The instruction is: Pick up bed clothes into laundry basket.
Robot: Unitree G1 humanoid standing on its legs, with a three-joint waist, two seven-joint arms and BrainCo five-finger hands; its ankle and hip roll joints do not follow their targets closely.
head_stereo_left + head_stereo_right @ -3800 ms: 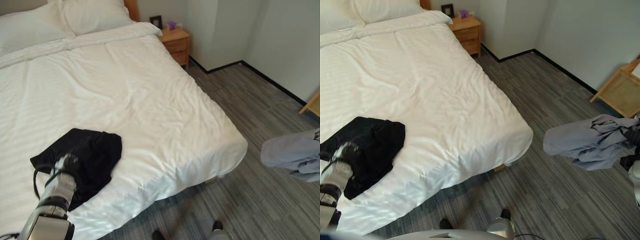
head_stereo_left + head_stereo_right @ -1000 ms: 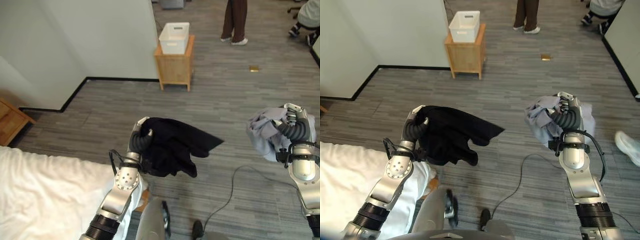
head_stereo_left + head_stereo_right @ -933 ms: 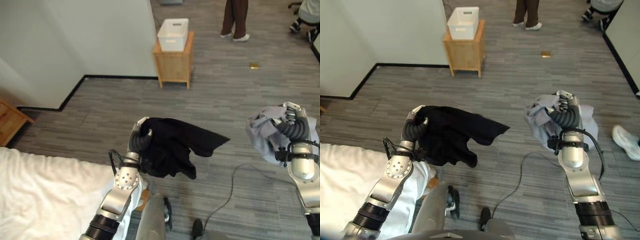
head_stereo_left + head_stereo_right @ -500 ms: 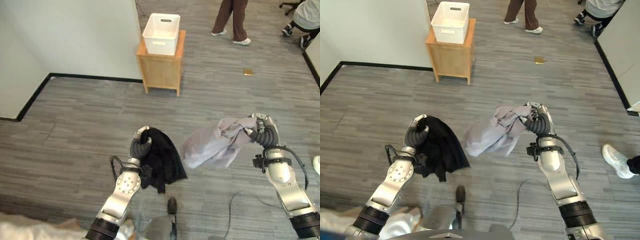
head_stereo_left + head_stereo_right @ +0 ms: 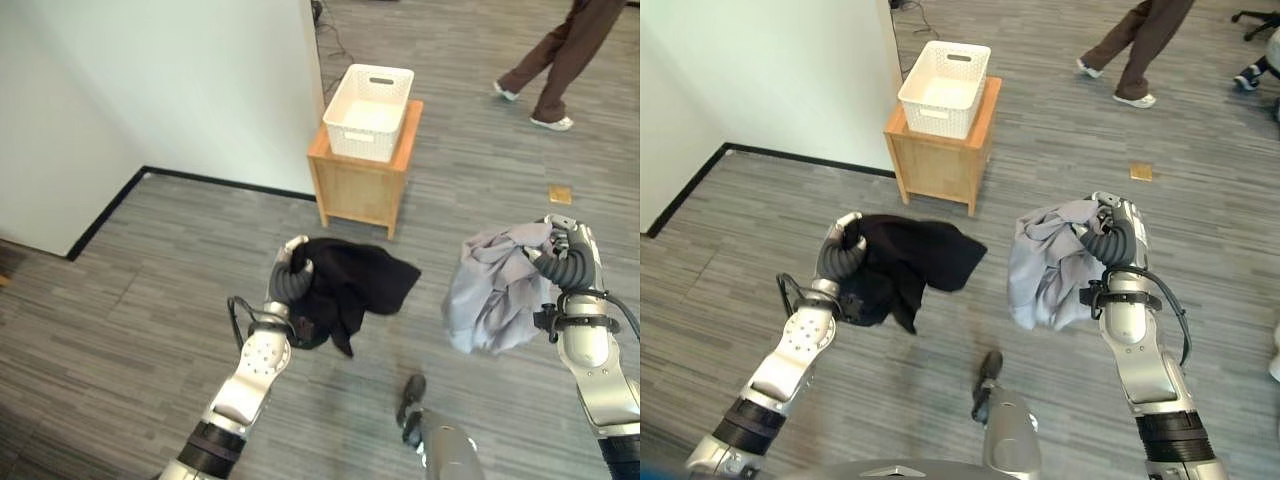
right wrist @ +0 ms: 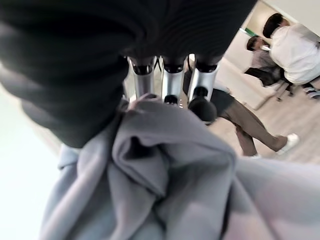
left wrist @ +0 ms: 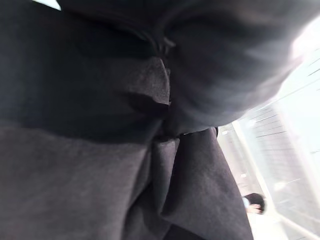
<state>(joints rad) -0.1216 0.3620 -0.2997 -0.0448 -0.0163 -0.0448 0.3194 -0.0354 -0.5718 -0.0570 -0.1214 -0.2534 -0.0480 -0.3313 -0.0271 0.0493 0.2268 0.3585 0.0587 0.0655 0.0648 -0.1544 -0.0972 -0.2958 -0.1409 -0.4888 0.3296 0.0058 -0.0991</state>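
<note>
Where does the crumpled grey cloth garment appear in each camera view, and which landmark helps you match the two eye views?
Left eye view: crumpled grey cloth garment at right of centre, hanging from the right hand.
Right eye view: just right of centre.
Right wrist view: bunched under the hand's fingers.
Left wrist view: black cloth garment instead.
Shared landmark: white plastic laundry basket on a small wooden cabinet.

Both arms are raised forward above the floor, forearms angled upward. The left hand (image 5: pixel 293 268), at about 9 o'clock from the right hand (image 5: pixel 1114 232), is curled around a black garment (image 5: pixel 910 255); the right hand's fingers (image 6: pixel 172 80) are closed on a grey garment (image 5: pixel 1050 265).
</note>
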